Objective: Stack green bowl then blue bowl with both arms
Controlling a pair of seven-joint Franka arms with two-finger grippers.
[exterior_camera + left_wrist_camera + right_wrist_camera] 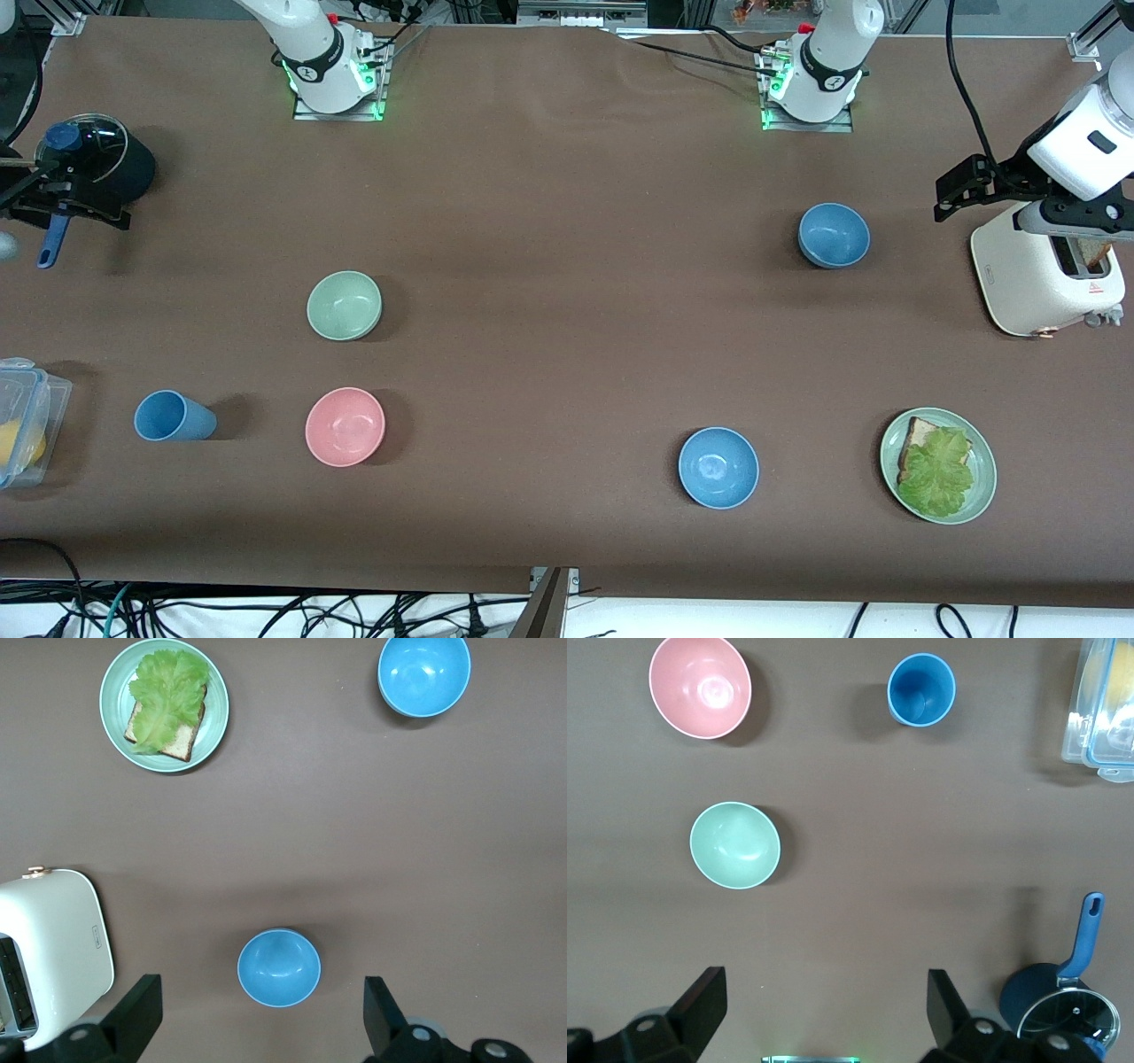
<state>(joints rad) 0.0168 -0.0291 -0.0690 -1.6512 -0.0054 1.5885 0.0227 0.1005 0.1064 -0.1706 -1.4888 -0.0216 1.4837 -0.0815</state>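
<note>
The pale green bowl (345, 306) sits empty on the table toward the right arm's end and also shows in the right wrist view (735, 845). The dull blue bowl (834, 235) sits empty toward the left arm's end, closer to the arms' bases; it shows in the left wrist view (279, 967). My left gripper (261, 1005) is open and empty, high up above the toaster's end of the table (967, 188). My right gripper (826, 994) is open and empty, high over the pot's end (49, 190). Neither gripper touches a bowl.
A brighter blue bowl (718, 467) and a green plate (982, 461) with bread and lettuce lie close to the front camera. A pink bowl (345, 426), a blue cup (174, 416) and a clear container (22, 421) lie toward the right arm's end. A dark pot (97, 164) and a white toaster (1045, 275) stand at the ends.
</note>
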